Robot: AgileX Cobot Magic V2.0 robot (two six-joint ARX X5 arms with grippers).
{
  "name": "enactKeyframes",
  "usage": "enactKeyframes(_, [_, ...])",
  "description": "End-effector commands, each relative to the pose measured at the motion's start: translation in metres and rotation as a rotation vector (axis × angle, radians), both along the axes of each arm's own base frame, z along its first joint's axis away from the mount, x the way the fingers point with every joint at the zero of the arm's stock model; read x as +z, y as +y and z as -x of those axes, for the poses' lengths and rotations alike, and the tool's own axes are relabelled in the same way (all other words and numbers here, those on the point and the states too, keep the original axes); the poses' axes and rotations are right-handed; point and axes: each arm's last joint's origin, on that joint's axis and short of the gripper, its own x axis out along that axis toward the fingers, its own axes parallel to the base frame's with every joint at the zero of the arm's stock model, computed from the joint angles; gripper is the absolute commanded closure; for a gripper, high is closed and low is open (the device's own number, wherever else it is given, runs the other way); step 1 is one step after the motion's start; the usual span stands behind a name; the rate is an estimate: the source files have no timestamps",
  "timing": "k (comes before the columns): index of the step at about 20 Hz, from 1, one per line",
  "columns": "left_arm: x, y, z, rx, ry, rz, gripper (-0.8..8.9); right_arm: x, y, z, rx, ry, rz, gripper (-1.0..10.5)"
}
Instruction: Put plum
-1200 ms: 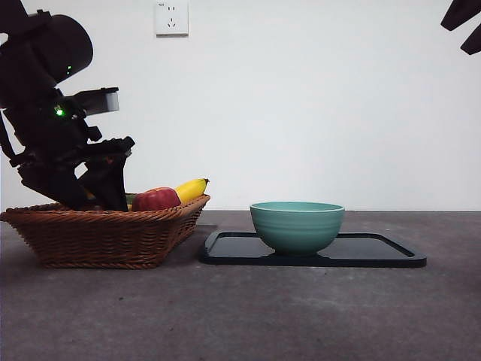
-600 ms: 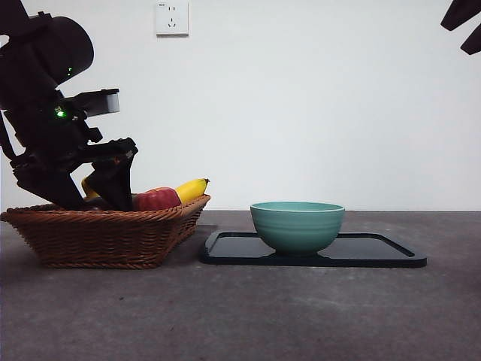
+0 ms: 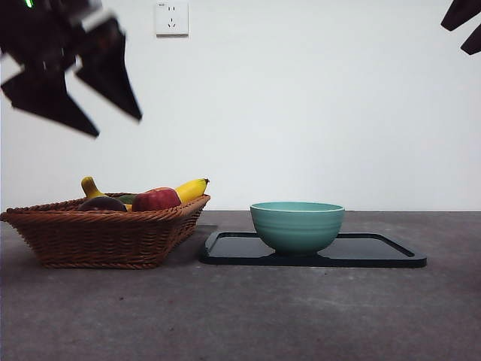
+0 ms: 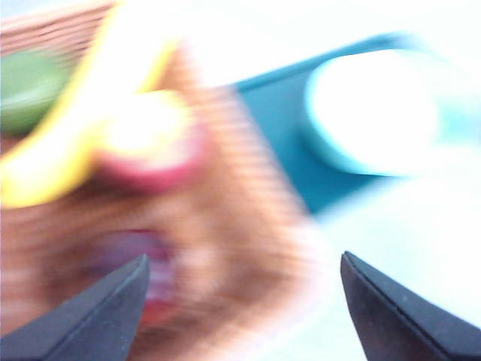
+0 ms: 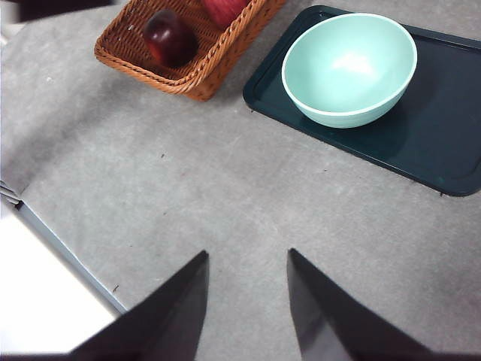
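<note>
The plum point(image 3: 101, 203) lies in the wicker basket point(image 3: 98, 237) at the left, dark and round; the right wrist view shows the plum point(image 5: 170, 37) near the basket's corner. My left gripper point(image 3: 116, 126) hangs high above the basket, open and empty. Its own view is badly blurred, with the gripper point(image 4: 244, 259) spread wide over the basket and the plum point(image 4: 128, 263) a purple smear by one jaw. My right gripper point(image 5: 247, 254) waits open over bare table, showing only as a black tip point(image 3: 464, 22) at the top right corner.
A red apple-like fruit point(image 3: 155, 199), a yellow banana point(image 3: 192, 188) and a green fruit point(image 4: 26, 86) share the basket. A teal bowl point(image 3: 297, 224) stands on a dark tray point(image 3: 376, 252) to the right of the basket.
My left gripper has risen fast out of the basket to the top left, with nothing in it. The plum, hidden behind it before, now shows in the basket.
</note>
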Motion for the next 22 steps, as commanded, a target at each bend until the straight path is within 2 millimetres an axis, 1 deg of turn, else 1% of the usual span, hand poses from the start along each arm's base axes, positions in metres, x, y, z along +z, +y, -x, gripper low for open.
enactKeyframes(1, [0.019,0.001,0.018,-0.068,0.001,0.073,4.08,0.003,0.001,-0.001,0.011,-0.02,0.002,7.8])
enactKeyframes(4, [0.034,0.007,0.046,-0.148,0.025,0.137,4.08,0.003,0.001,-0.001,0.008,-0.021,0.004,7.8])
enactKeyframes(6, [0.04,0.012,0.062,-0.183,0.046,0.162,4.08,0.003,0.001,-0.001,0.008,-0.023,0.003,7.8])
enactKeyframes(8, [0.043,0.016,0.074,-0.19,0.072,0.163,4.08,0.003,0.001,-0.001,0.008,-0.026,0.002,7.8])
enactKeyframes(10, [0.043,0.019,0.083,-0.19,0.096,0.154,4.08,0.003,0.001,-0.001,0.008,-0.027,0.001,7.8])
enactKeyframes(12, [0.043,0.02,0.087,-0.198,0.106,0.141,4.08,0.003,0.001,-0.001,0.007,-0.025,0.0,7.8])
enactKeyframes(19, [0.043,0.02,0.087,-0.199,0.103,0.14,4.08,0.003,0.001,-0.002,-0.005,-0.012,-0.01,7.8])
enactKeyframes(22, [0.043,0.02,0.087,-0.199,0.104,0.141,4.08,0.004,0.001,-0.006,-0.105,0.015,-0.039,7.7])
